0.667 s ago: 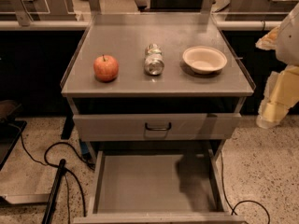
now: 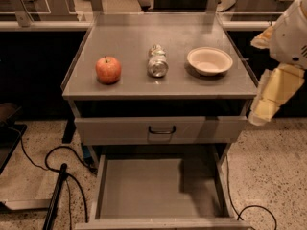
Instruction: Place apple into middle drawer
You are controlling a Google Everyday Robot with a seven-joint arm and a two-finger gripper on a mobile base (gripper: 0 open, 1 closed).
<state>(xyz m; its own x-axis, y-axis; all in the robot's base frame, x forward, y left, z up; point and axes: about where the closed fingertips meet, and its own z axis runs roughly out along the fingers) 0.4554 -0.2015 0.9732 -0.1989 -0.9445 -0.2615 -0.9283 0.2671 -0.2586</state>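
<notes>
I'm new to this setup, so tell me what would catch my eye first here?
The red apple stands out on the left of the grey cabinet top, with a silver can and cream bowl in a row to its right. Below, the middle drawer is pulled open and bare, and the gripper hangs beside the cabinet's right edge.

Apple [image 2: 108, 69] upright on tabletop [image 2: 192, 87], middle drawer [image 2: 148, 188] open below, gripper [image 2: 267, 98] far right.
</notes>
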